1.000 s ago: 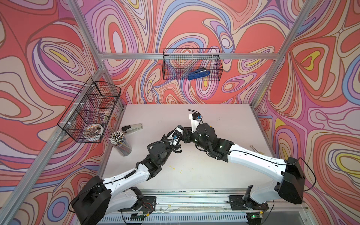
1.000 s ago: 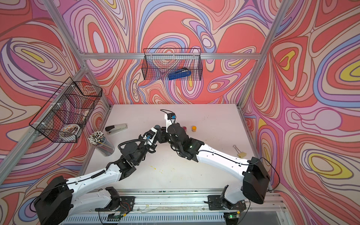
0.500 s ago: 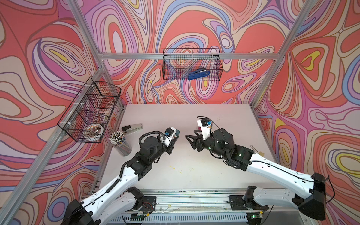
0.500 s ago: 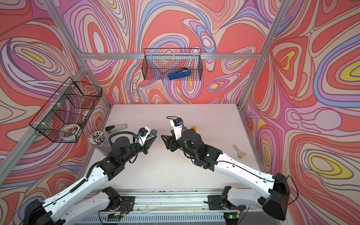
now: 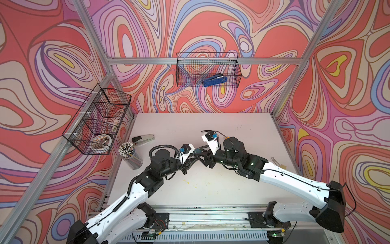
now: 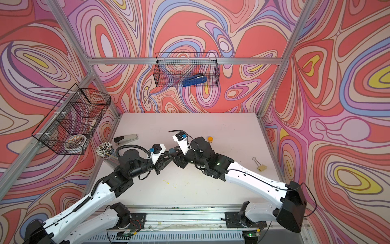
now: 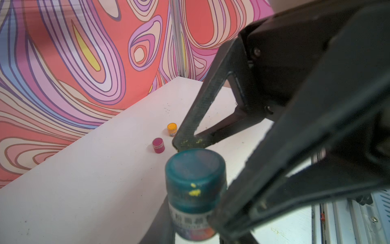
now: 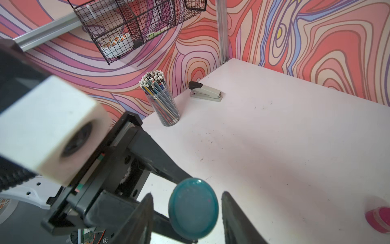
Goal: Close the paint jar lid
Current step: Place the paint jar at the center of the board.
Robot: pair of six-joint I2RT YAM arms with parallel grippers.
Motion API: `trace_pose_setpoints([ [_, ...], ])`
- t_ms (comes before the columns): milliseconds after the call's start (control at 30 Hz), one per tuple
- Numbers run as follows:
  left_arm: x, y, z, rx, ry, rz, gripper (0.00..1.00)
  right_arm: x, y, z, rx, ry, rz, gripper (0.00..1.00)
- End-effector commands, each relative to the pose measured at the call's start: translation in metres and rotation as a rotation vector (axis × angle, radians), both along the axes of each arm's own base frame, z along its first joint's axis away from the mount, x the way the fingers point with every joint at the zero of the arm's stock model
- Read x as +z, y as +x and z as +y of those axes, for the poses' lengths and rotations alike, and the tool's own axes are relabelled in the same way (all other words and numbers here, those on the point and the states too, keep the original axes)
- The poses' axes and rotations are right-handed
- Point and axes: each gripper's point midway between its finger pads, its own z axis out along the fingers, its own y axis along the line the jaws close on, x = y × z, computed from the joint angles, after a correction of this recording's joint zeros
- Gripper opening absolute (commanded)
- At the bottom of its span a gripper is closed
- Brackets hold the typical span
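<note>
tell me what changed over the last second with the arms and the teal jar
The right gripper backed off from the teal paint jar, then returned; its open jaws now flank the lid without gripping it. The left gripper kept hold of the jar throughout. The stapler, pencil cup and orange jar stayed put.

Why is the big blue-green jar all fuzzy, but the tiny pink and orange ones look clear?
In the left wrist view, the teal jar sits right by the lens, so it blurs; the pink jar and orange jar farther off are sharp. In the right wrist view, the pencil cup is crisp too.
</note>
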Motion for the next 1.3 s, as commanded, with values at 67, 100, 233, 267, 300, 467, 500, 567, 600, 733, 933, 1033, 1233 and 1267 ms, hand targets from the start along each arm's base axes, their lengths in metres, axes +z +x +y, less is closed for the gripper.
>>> trace_pose_setpoints([
  [67, 0.007, 0.000, 0.003, 0.010, -0.028, -0.039, 0.30, 0.010, 0.003, 0.002, 0.050, 0.086, 0.050, 0.46],
  [100, 0.007, 0.001, 0.004, 0.018, -0.028, -0.041, 0.30, 0.009, 0.002, 0.003, 0.056, 0.086, 0.053, 0.45],
  [233, 0.009, 0.003, 0.007, 0.036, -0.028, -0.053, 0.30, 0.005, 0.001, 0.006, 0.075, 0.077, 0.072, 0.42],
  [267, 0.009, 0.003, 0.008, 0.040, -0.026, -0.057, 0.30, 0.003, 0.001, 0.007, 0.078, 0.072, 0.079, 0.42],
  [300, 0.010, 0.003, 0.008, 0.044, -0.027, -0.061, 0.30, 0.001, 0.001, 0.008, 0.083, 0.068, 0.087, 0.44],
  [467, 0.011, 0.005, 0.009, 0.052, -0.027, -0.069, 0.30, -0.005, 0.000, 0.010, 0.093, 0.070, 0.113, 0.44],
  [500, 0.012, 0.005, 0.009, 0.053, -0.029, -0.070, 0.30, -0.004, -0.001, 0.010, 0.091, 0.075, 0.110, 0.43],
  [567, 0.011, 0.006, 0.008, 0.053, -0.026, -0.067, 0.30, -0.002, 0.000, 0.008, 0.081, 0.082, 0.101, 0.39],
  [600, 0.010, 0.006, 0.008, 0.050, -0.025, -0.064, 0.30, -0.001, 0.001, 0.007, 0.075, 0.083, 0.097, 0.36],
  [733, 0.010, 0.006, 0.007, 0.048, -0.027, -0.062, 0.30, 0.002, 0.001, 0.005, 0.069, 0.085, 0.088, 0.42],
  [933, 0.009, 0.006, 0.006, 0.045, -0.027, -0.058, 0.30, 0.006, 0.000, 0.004, 0.071, 0.101, 0.074, 0.43],
  [1033, 0.011, 0.006, 0.008, 0.052, -0.030, -0.063, 0.30, 0.007, -0.001, 0.004, 0.073, 0.098, 0.072, 0.35],
  [1233, 0.009, 0.007, 0.009, 0.057, -0.023, -0.062, 0.30, 0.005, -0.001, 0.005, 0.077, 0.100, 0.081, 0.26],
  [1267, 0.008, 0.007, 0.008, 0.055, -0.020, -0.059, 0.30, 0.005, 0.000, 0.005, 0.075, 0.103, 0.079, 0.26],
])
